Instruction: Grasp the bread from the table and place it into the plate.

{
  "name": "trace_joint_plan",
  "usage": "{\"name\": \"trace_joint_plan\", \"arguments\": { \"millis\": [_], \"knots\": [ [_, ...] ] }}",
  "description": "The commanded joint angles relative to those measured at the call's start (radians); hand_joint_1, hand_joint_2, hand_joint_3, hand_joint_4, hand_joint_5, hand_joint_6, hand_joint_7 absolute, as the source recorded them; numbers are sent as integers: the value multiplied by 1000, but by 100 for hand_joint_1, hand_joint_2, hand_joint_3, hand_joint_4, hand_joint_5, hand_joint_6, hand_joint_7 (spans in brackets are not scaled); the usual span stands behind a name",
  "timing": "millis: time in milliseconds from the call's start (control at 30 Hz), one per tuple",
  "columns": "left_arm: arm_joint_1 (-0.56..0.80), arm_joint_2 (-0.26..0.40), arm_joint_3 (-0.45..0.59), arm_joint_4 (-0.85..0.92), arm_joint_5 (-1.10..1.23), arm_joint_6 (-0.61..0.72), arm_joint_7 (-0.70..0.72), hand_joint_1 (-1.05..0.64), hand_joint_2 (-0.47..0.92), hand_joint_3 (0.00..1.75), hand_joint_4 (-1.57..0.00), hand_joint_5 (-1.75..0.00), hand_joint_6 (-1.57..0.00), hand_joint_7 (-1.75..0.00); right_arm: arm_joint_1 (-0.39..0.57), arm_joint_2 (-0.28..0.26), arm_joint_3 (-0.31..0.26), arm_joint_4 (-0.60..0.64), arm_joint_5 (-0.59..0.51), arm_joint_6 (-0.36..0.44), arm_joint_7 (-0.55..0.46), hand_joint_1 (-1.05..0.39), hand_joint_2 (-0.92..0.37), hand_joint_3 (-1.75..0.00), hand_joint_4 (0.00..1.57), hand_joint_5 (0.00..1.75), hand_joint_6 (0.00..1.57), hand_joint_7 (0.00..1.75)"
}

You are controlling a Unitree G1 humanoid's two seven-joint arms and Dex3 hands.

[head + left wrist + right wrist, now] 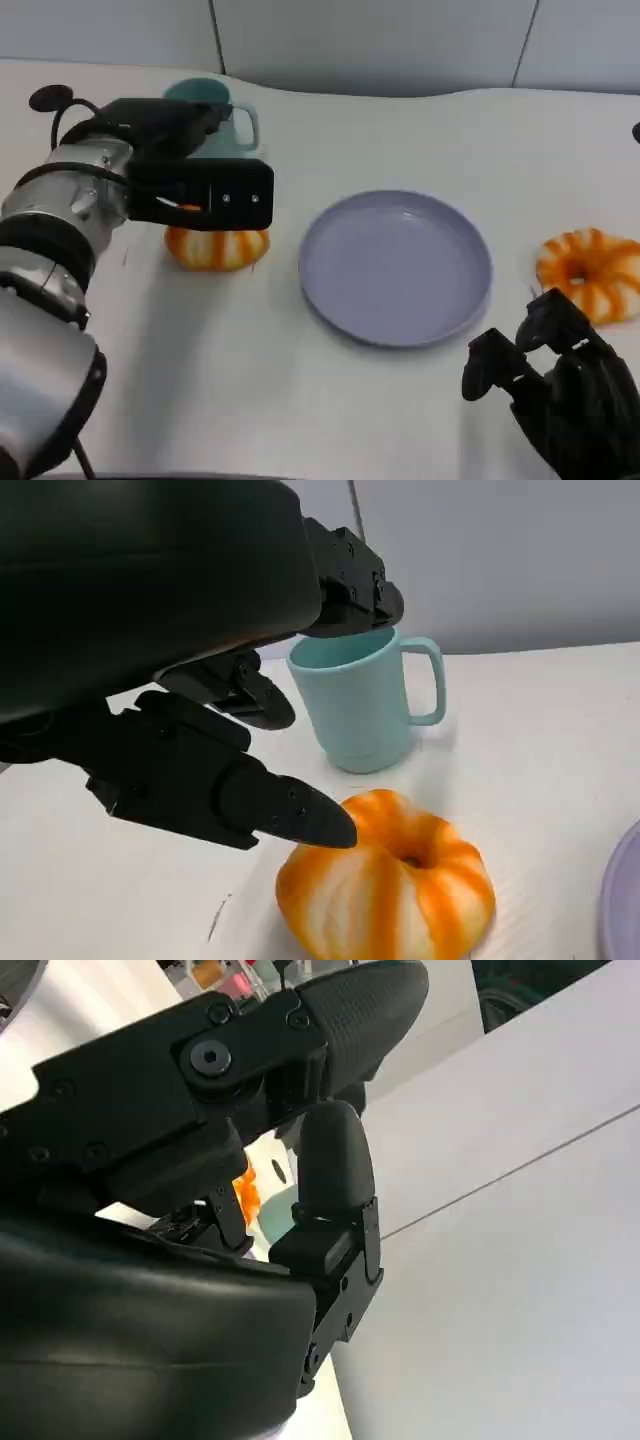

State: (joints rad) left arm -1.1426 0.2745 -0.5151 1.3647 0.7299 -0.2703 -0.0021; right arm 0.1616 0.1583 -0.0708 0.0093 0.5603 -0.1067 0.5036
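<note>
Orange-striped bread [216, 247] sits on the white table [250, 400], left of the lavender plate [396, 266], with a clear strip of tabletop between them. The left hand [190, 175] hovers right over it, fingers [290, 815] spread and holding nothing. A teal mug [215, 125] stands just behind. A second bread [592, 273] lies near the table's right edge; the right hand [560, 385] is held up, empty, fingers loosely curled.

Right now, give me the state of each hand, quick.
Left hand: open, fingers spread just above the bread, holding nothing.
Right hand: fingers curled in, holding nothing.
</note>
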Motion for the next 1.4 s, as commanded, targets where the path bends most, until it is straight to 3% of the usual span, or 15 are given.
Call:
{"name": "trace_joint_plan", "arguments": {
  "millis": [33,900,1067,1233,1400],
  "knots": [
    [36,1,26,2,-31,-8,8,-35,92,7,-62,0,-64,-1,23,-13,-2,-29,5,2,4,-43,-86,0,78,175,65,175],
    [132,-31,32,5,-50,11,66,-32,92,12,-67,-2,-65,-1,31,-15,-7,-43,15,30,-9,-43,-86,0,77,175,65,175],
    [123,-80,30,0,-48,42,93,-36,92,13,-66,-1,-65,0,53,-79,-70,-43,90,24,93,-44,-87,-1,78,175,63,175],
    [122,-78,70,3,-82,47,93,-34,92,10,-68,-2,-67,-1,42,-87,-90,-7,94,7,124,-45,-87,-1,78,175,62,175],
    [164,-60,111,7,-120,54,79,-33,92,9,-70,-1,-69,-1,45,-76,-80,-9,63,20,89,-45,-87,0,80,175,63,175]
  ]
}}
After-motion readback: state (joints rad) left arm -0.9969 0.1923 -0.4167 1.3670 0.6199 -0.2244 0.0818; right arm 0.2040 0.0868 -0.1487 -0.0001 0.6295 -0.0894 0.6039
